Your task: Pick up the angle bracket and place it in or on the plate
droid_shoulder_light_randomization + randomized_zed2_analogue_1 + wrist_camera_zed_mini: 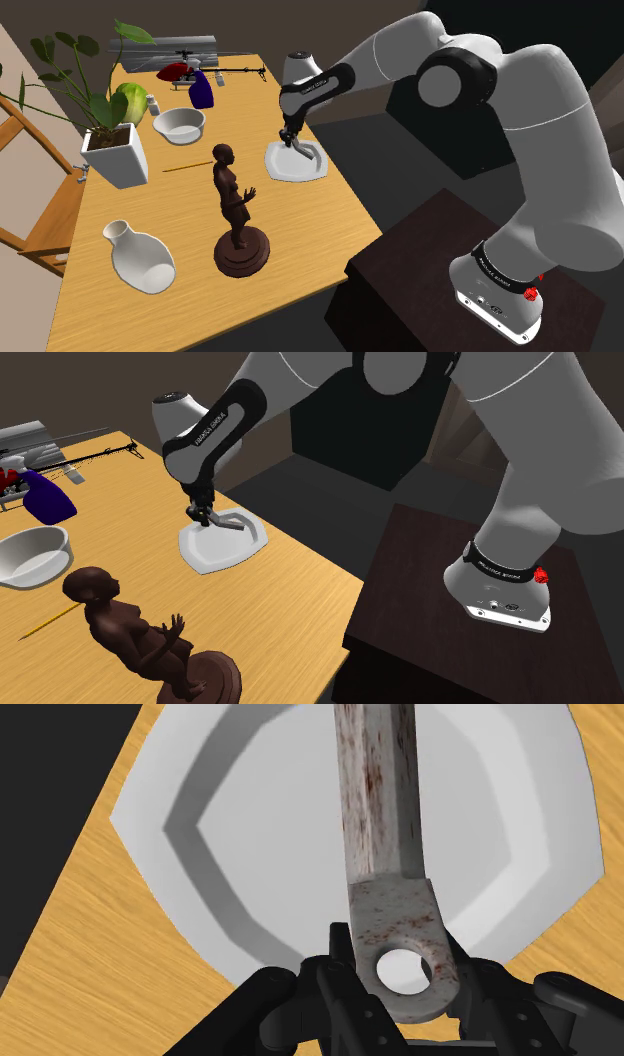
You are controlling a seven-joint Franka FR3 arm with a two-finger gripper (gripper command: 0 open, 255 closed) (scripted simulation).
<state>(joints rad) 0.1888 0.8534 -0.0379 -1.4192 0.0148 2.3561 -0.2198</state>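
Observation:
The angle bracket (385, 824) is a rust-speckled grey metal strip with a round hole in its near end. My gripper (400, 976) is shut on that end, a black finger (335, 982) pressed to each side. The bracket's long arm reaches out over the white faceted plate (250, 854) directly beneath. In the shoulder view the gripper (291, 142) points down at the plate (279, 166) near the table's right edge, the bracket (304, 151) low over it. The second exterior view shows the gripper (205, 517), the bracket (233, 524) and the plate (212, 552); whether the bracket touches the plate I cannot tell.
On the wooden table (300, 225) stand a dark figurine (235, 215), a white vase (140, 258), a white bowl (180, 124), a potted plant (115, 150), a toy helicopter (195, 70) and a purple object (201, 90). A thin stick (190, 166) lies near the plate.

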